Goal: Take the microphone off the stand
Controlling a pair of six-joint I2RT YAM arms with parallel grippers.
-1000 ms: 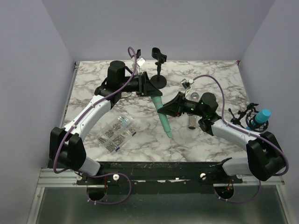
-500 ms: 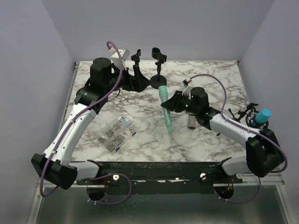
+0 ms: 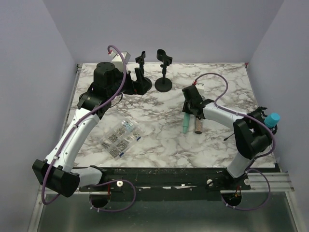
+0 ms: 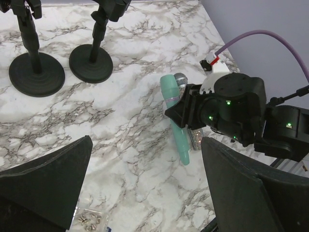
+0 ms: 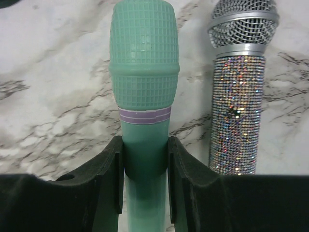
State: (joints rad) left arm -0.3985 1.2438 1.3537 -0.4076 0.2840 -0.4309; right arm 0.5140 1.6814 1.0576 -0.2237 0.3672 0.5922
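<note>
The teal microphone (image 3: 186, 123) lies low beside a glittery silver microphone (image 3: 197, 126) at the middle right of the table. My right gripper (image 3: 189, 110) is shut on the teal microphone (image 5: 144, 72), with its pads against the handle just below the purple band. I cannot tell whether the microphone rests on the marble. Two black stands (image 3: 163, 72) (image 3: 140, 72) rise at the back, both clips empty. My left gripper (image 3: 131, 83) hangs open by the left stand. Its dark fingers (image 4: 43, 188) are spread wide over bare marble.
A clear box of screws (image 3: 119, 137) lies at the front left. A blue-headed microphone in a black shock mount (image 3: 269, 122) sits at the right table edge. The stand bases (image 4: 36, 72) (image 4: 91, 63) stand close together at the back.
My left gripper has let go of the teal microphone, opened wide and drawn back toward the stands. My right gripper has carried the microphone right and down beside the glittery one.
</note>
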